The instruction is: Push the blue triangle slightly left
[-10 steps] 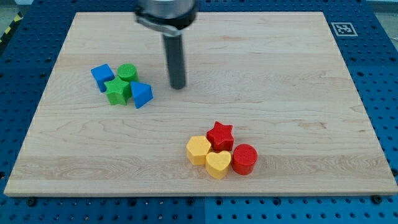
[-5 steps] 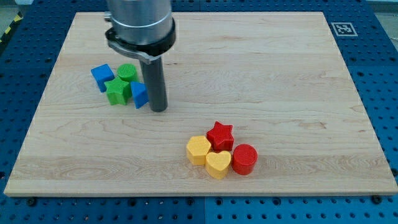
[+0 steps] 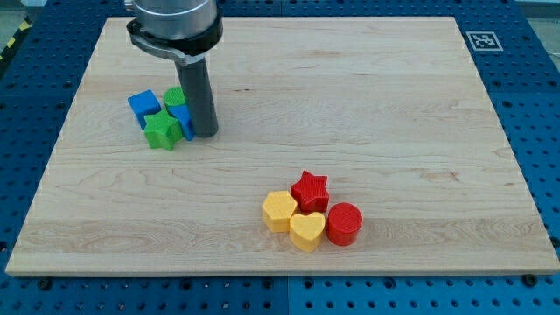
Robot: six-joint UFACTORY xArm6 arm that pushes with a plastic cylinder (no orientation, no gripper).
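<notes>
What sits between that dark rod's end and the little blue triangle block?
Nothing: in the camera view my tip is pressed right against the blue triangle, on its right side, with the rod covering part of it.

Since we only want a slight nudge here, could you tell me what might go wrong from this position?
1. My tip sits against the right side of the blue triangle, which is packed against the green star and green cylinder; pushing further would likely shove those too.
2. The blue cube touches the cluster, so it may shift as well.
3. The rod hides part of the triangle, so overshoot is hard to judge.
</notes>
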